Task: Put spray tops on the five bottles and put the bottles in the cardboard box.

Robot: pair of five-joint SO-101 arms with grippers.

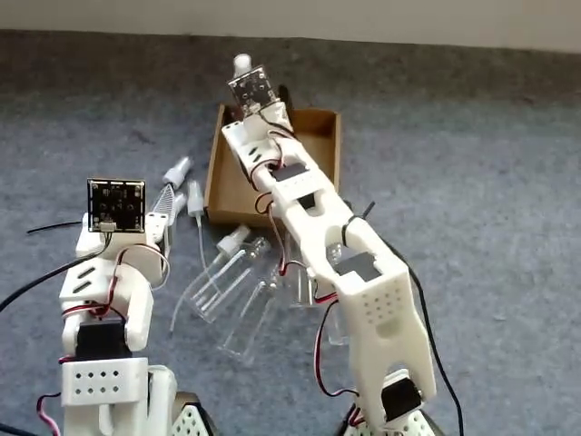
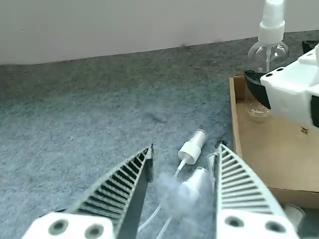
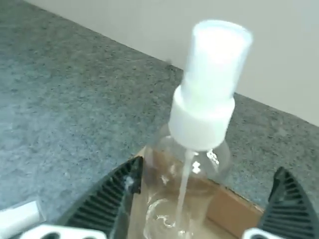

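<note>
Right wrist view: you have one bottle (image 3: 194,174), capped, upright, axis vertical, nozzle up, in the cardboard box (image 1: 214,177), far corner; right gripper (image 3: 207,169) jaws spread around it; left gripper (image 2: 184,148) gapes over two spray tops (image 2: 195,180).

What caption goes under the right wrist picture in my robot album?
Open right pincer flanking an upright, spray-topped bottle at the rim of the cardboard box.

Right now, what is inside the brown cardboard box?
In the brown cardboard box, one clear plastic bottle with a white spray top stands upright at the far end. The white right arm hides part of the floor.
</note>
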